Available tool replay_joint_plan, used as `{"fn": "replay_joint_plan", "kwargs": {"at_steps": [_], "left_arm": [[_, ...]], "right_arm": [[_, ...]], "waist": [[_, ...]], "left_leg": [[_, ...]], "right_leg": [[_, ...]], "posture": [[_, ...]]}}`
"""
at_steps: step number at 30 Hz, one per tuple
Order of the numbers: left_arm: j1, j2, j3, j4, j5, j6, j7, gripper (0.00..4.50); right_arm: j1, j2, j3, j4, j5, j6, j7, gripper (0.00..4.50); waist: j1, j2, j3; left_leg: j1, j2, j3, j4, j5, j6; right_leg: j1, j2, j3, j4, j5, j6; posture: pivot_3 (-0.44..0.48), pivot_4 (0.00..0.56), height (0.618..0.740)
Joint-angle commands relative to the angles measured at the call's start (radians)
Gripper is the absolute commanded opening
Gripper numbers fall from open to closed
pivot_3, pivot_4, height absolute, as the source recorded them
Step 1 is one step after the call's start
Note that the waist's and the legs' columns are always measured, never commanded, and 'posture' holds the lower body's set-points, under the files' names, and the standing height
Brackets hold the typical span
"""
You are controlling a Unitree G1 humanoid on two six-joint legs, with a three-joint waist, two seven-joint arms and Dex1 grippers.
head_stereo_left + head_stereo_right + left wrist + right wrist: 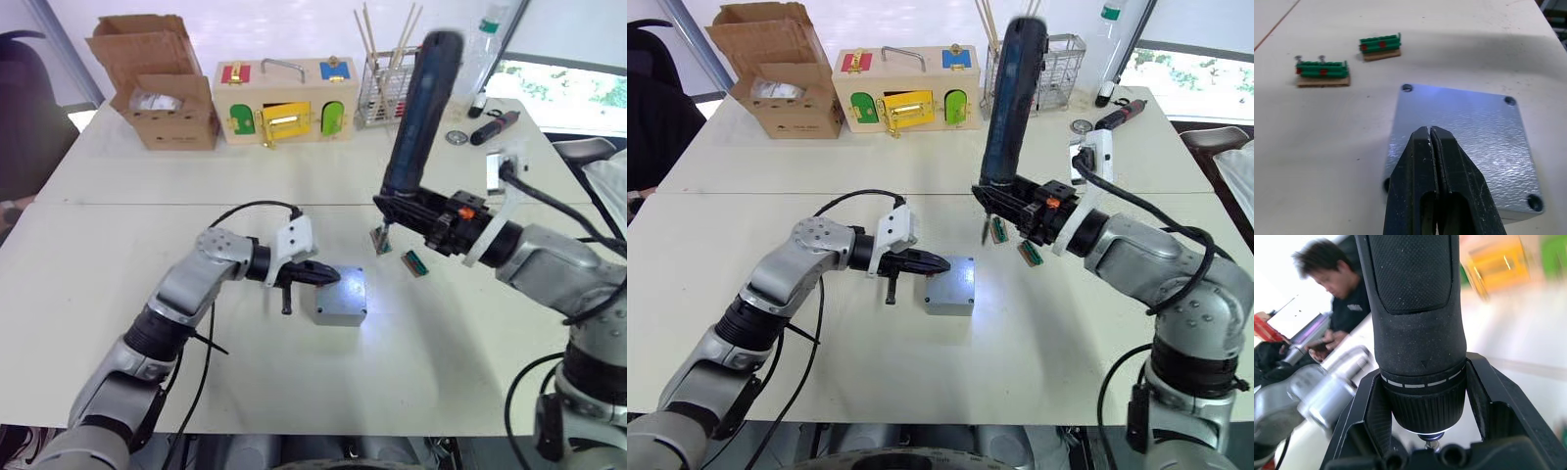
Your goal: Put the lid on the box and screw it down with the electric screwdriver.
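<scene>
Your left gripper (328,276), fingers together, reaches over the lid (341,295) from nine o'clock while your right gripper (404,208) clamps the screwdriver (419,113) upright at one o'clock.

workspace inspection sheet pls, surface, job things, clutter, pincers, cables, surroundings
Surface: white table, seam across the middle.
Job's things: lid sits on the box, corner screw holes open; electric screwdriver held upright, bit down over a green screw holder.
Clutter: second green holder; cardboard box, wooden box with coloured doors, wire basket of sticks, black-and-red pen tool along the far edge.
Grippers: left pincer shut, tips over the lid's edge; right pincer shut on the screwdriver.
Cables: black cable loops over the left wrist; black cables along the right arm.
Surroundings: a person seated beyond the table.
</scene>
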Motion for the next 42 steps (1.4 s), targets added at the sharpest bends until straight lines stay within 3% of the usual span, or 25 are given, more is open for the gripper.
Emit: {"fn": "replay_joint_plan", "kwargs": {"at_steps": [1, 3, 6, 11, 15, 21, 29, 42], "left_arm": [[-0.016, -0.009, 0.027, 0.002, -0.017, -0.008, 0.007, 0.0], [-0.03, -0.01, 0.027, 0.003, -0.022, -0.009, -0.002, 0.0], [-0.054, 0.0, 0.039, -0.017, -0.055, 0.01, -0.036, 0.0], [-0.126, 0.028, 0.017, -0.12, -0.112, 0.054, -0.119, 0.0], [-0.134, 0.052, -0.034, -0.177, -0.093, 0.024, -0.159, 0.0], [-0.114, 0.05, -0.065, -0.207, -0.086, 0.006, -0.158, 0.0], [-0.078, 0.032, -0.089, -0.206, -0.067, -0.011, -0.129, 0.0], [-0.036, 0.032, -0.088, -0.267, -0.063, 0.024, -0.057, 0.0]], "right_arm": [[-0.072, -0.053, -0.035, 0.011, 0.109, -0.012, -0.093, 1.78], [-0.1, -0.125, -0.031, 0.059, 0.135, 0.026, -0.141, 1.78], [-0.093, -0.261, -0.085, 0.09, 0.201, 0.05, -0.02, 1.78], [0.049, -0.434, -0.233, 0.154, 0.387, 0.085, 0.047, 1.78], [0.269, -0.586, -0.264, 0.206, 0.323, 0.221, 0.06, 1.78], [0.48, -0.644, -0.304, 0.27, 0.188, 0.313, 0.092, 1.78], [0.347, -0.701, -0.118, 0.505, 0.064, 0.421, 0.133, 1.78], [0.124, -0.678, 0.168, 0.604, -0.237, 0.438, 0.361, 1.78]], "waist": [[-0.001, 0.0, 0.0], [0.0, 0.0, 0.0], [0.008, 0.0, 0.001], [0.01, -0.001, 0.002], [0.005, -0.001, 0.002], [0.007, 0.0, 0.002], [0.005, 0.001, 0.003], [0.007, 0.002, 0.002]], "left_leg": [[-0.004, 0.0, 0.001, 0.001, 0.001, -0.001], [-0.005, 0.0, 0.002, 0.001, 0.001, -0.002], [-0.007, 0.0, 0.001, 0.002, 0.001, -0.001], [-0.01, 0.0, 0.001, 0.003, 0.001, 0.0], [-0.011, 0.001, 0.002, 0.005, -0.001, 0.002], [-0.011, 0.0, 0.003, 0.015, -0.002, 0.005], [-0.009, 0.001, 0.004, 0.015, -0.002, 0.005], [-0.01, 0.001, 0.003, 0.015, -0.002, 0.005]], "right_leg": [[-0.005, 0.0, 0.001, 0.002, 0.0, 0.0], [-0.007, 0.0, 0.0, 0.003, 0.0, 0.0], [-0.008, 0.0, 0.0, 0.004, 0.0, 0.0], [-0.009, 0.0, -0.001, 0.003, 0.0, 0.0], [-0.007, 0.001, -0.001, 0.002, 0.0, 0.0], [-0.007, 0.001, 0.001, 0.008, 0.0, 0.0], [-0.007, 0.002, 0.002, 0.01, 0.0, 0.0], [-0.008, 0.002, 0.001, 0.01, 0.0, 0.0]], "posture": [[0.0, 0.15, 0.74], [0.0, 0.15, 0.74], [0.0, 0.15, 0.74], [0.0, 0.15, 0.74], [0.0, 0.15, 0.74], [0.0, 0.15, 0.74], [0.0, 0.15, 0.74], [0.0, 0.15, 0.74]]}}
